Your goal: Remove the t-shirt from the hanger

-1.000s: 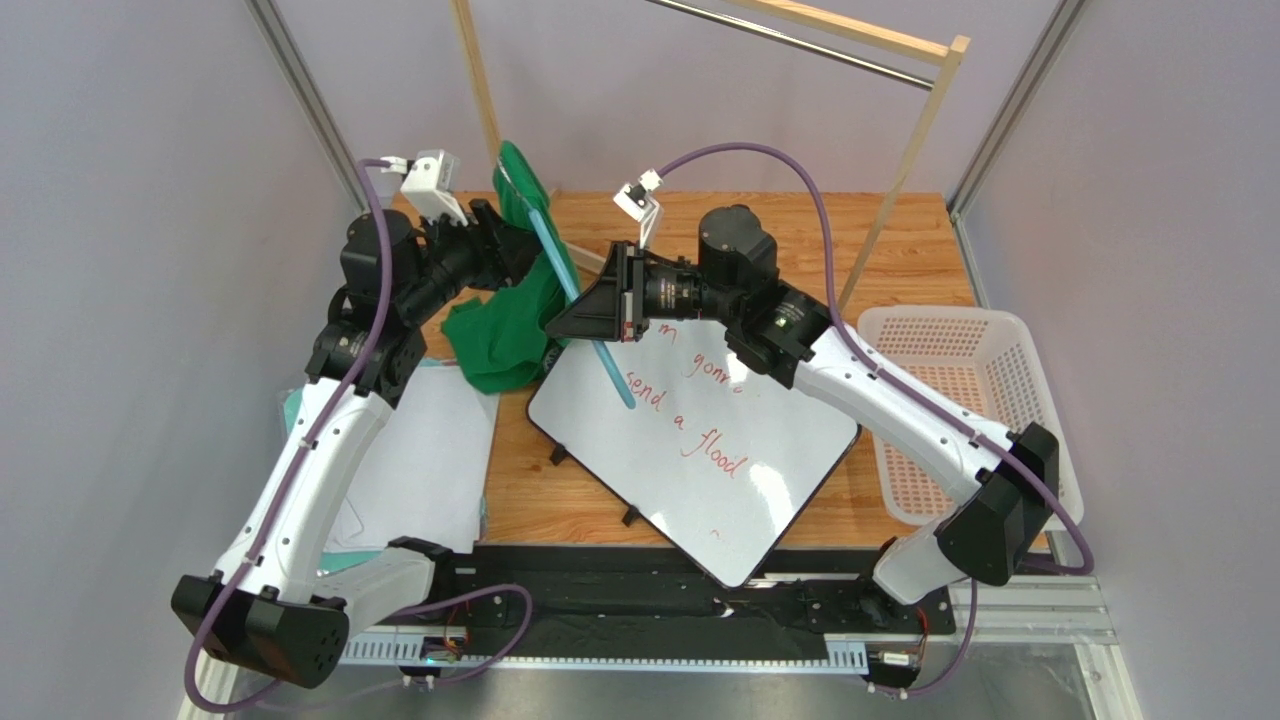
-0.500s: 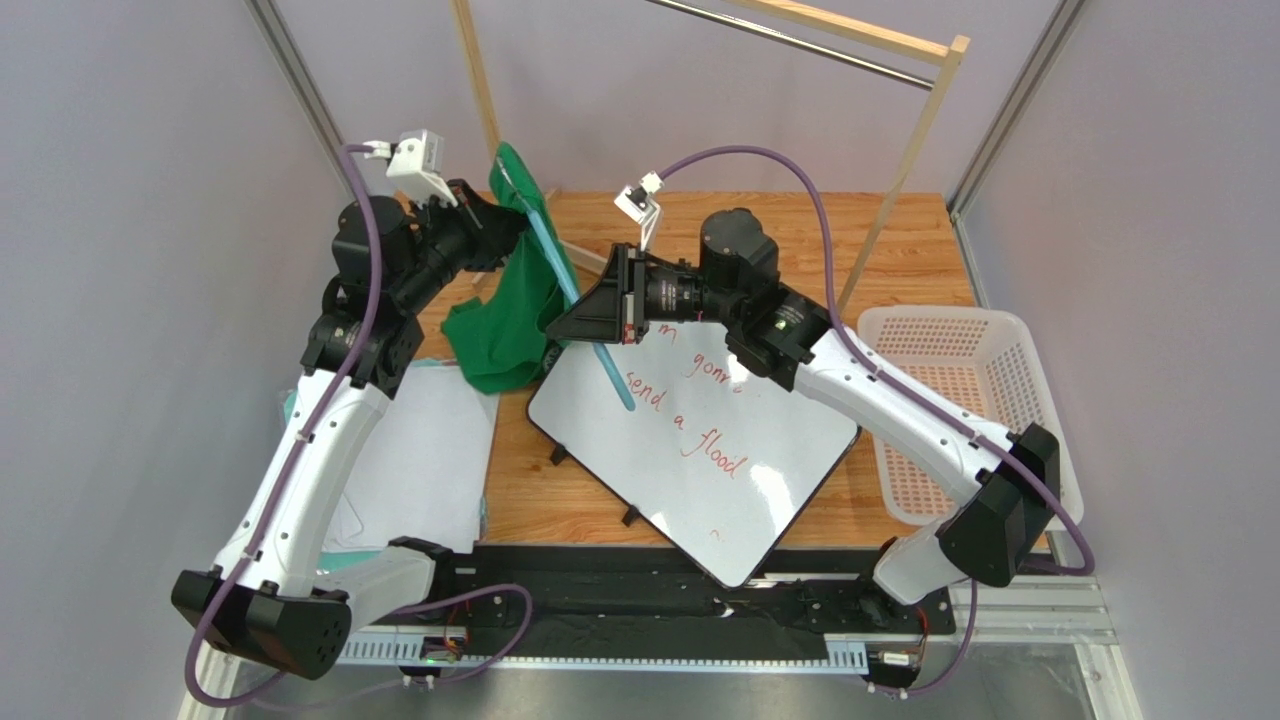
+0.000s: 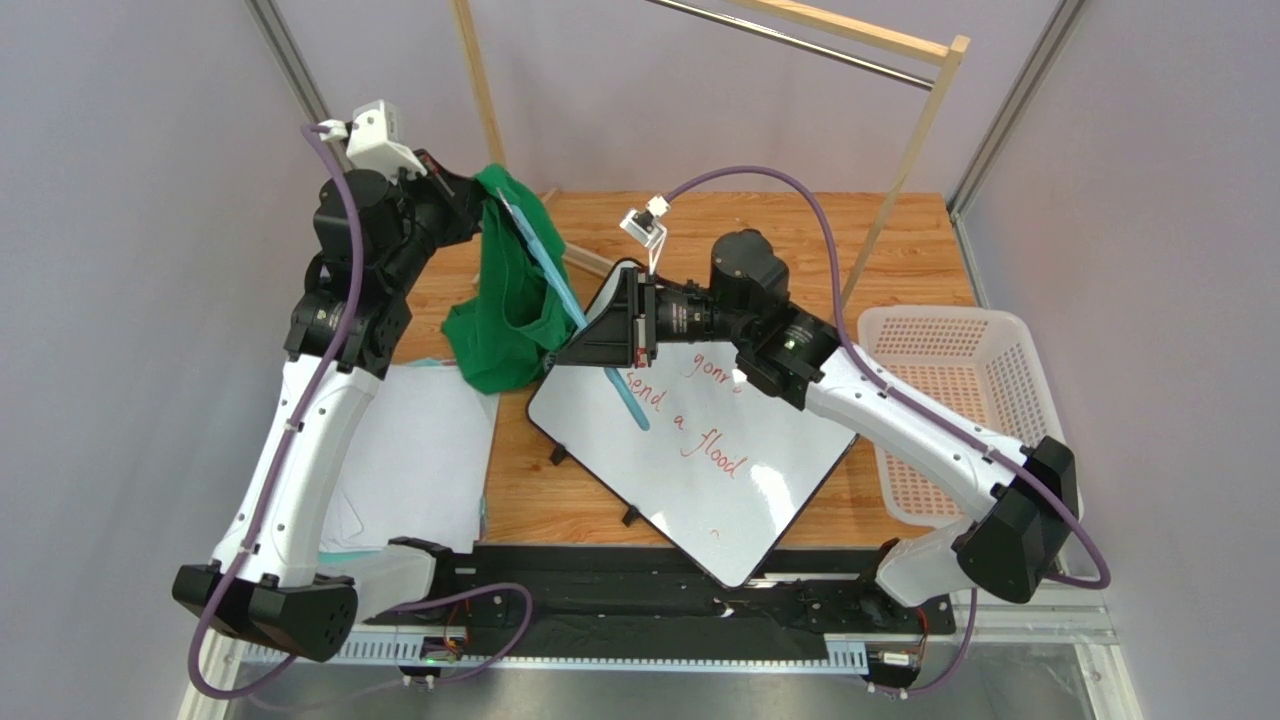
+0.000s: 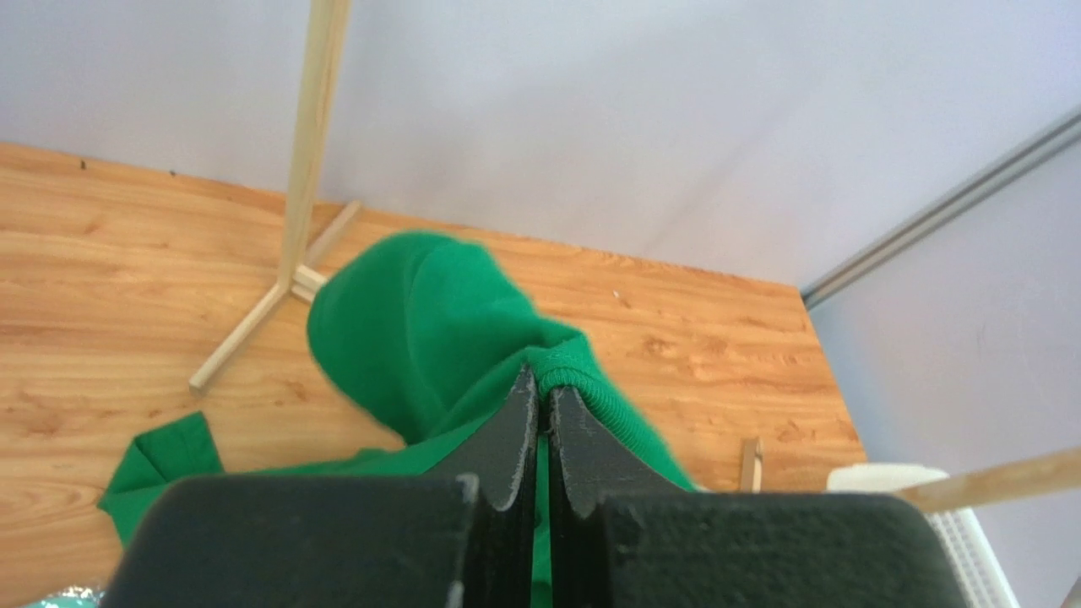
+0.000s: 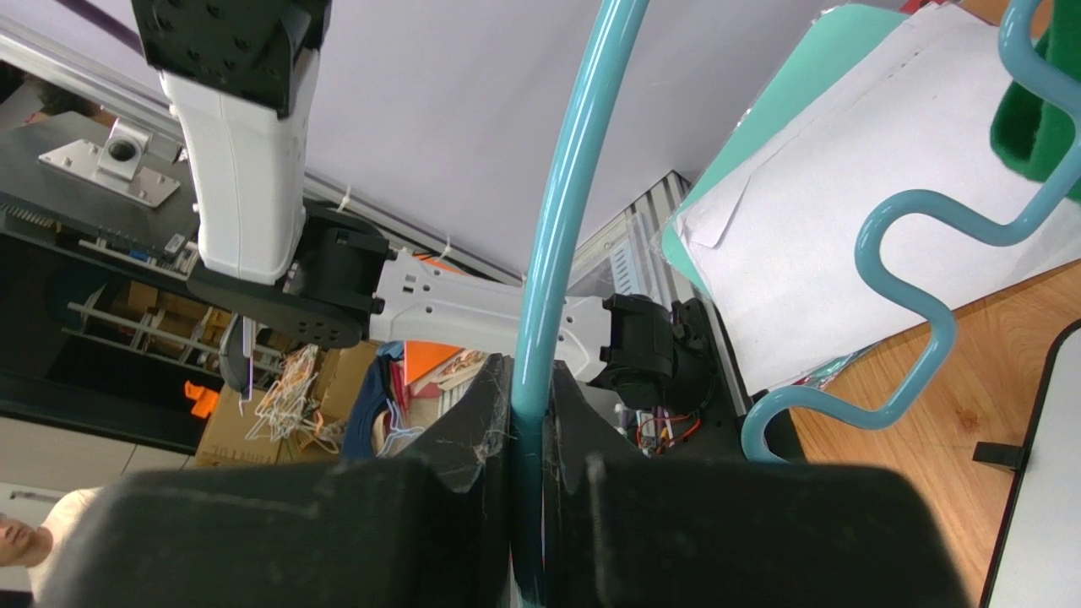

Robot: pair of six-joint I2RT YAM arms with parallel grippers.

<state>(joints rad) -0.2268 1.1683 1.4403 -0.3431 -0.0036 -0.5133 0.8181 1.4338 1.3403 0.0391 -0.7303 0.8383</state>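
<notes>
The dark green t-shirt (image 3: 504, 323) hangs bunched over the upper end of the light-blue hanger (image 3: 624, 393), its lower part resting on the table. My left gripper (image 3: 478, 198) is raised at the back left and shut on the t-shirt's ribbed edge (image 4: 596, 380); the jaws (image 4: 542, 380) pinch the fabric. My right gripper (image 3: 567, 356) is shut on the hanger's smooth arm (image 5: 571, 190), with the jaws (image 5: 530, 380) tight around it. The wavy lower bar (image 5: 933, 329) shows to the right, and green fabric (image 5: 1041, 114) sits at its top. The hanger's hook is hidden.
A whiteboard (image 3: 706, 450) with red writing lies under the right arm. A white basket (image 3: 962, 405) stands at the right edge. White and teal paper sheets (image 3: 406, 450) lie at the left. The wooden rack's post (image 3: 481, 90) and foot (image 4: 254, 323) stand behind the t-shirt.
My left gripper has shut on the t-shirt and risen up and back to the left, lifting the fabric. The right gripper with the hanger has shifted slightly nearer.
</notes>
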